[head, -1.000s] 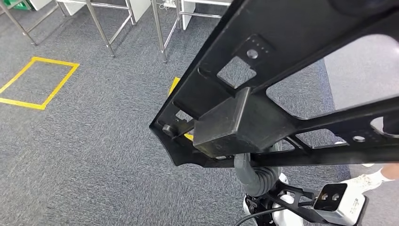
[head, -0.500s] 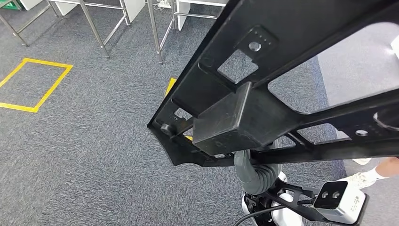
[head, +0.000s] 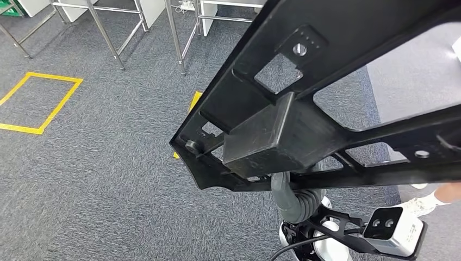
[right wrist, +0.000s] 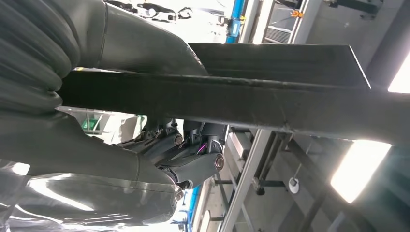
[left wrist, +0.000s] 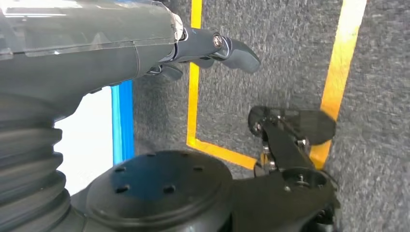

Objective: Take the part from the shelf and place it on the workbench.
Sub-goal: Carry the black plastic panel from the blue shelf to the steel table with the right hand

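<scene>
The part [head: 304,125] is a large black metal frame with cut-outs and a box-shaped block at its middle, held up close in front of the head view and slanting across the right half. In the right wrist view my right hand [right wrist: 159,159] grips one flat bar of the part [right wrist: 270,104], thumb on one side and dark fingers [right wrist: 196,164] on the other. In the head view that arm's ribbed cover [head: 296,204] rises from below into the part. My left hand [left wrist: 212,46] hangs over the carpet and holds nothing.
Grey carpet with a yellow tape square [head: 38,100] lies at the left. Metal rack legs [head: 108,35] stand at the far left and centre. A lighter floor strip [head: 413,81] runs at the right, where a person's shoe [head: 418,206] shows.
The background has slid a little leftwards, so the camera has turned. The part stays in my right hand, tilted slightly more. The person's shoe has shifted at the right edge.
</scene>
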`<control>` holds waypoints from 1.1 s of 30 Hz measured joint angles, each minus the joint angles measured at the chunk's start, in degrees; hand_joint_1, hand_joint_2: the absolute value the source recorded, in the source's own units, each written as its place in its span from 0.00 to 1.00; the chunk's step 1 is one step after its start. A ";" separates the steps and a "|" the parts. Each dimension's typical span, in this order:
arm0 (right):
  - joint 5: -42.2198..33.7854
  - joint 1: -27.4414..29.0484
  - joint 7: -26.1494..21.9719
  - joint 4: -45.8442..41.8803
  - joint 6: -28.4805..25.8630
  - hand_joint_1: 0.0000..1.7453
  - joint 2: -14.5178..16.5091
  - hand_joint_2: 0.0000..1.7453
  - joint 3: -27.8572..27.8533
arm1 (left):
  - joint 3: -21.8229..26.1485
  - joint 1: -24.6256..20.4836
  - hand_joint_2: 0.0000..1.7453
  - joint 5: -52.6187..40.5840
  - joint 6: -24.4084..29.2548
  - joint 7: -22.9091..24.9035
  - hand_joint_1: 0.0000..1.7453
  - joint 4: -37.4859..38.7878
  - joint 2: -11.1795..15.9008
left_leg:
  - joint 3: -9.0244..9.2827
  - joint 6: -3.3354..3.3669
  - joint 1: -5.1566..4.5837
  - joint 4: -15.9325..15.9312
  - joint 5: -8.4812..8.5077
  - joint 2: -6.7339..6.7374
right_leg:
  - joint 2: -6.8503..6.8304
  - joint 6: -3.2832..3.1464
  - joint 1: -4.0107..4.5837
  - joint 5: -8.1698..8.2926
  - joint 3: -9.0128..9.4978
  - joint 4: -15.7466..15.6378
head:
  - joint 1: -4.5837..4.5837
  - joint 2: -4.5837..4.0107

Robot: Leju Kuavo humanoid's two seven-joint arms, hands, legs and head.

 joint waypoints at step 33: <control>0.16 -0.42 0.73 0.08 -0.36 1.00 -0.40 1.00 1.12 | 0.02 -0.04 1.00 0.45 0.00 -0.07 0.00 0.01 0.08 | -1.10 -0.52 0.21 7.42 -5.64 -0.26 | -0.08 -0.74 0.03 0.07 -0.27 0.09 | 0.10 0.00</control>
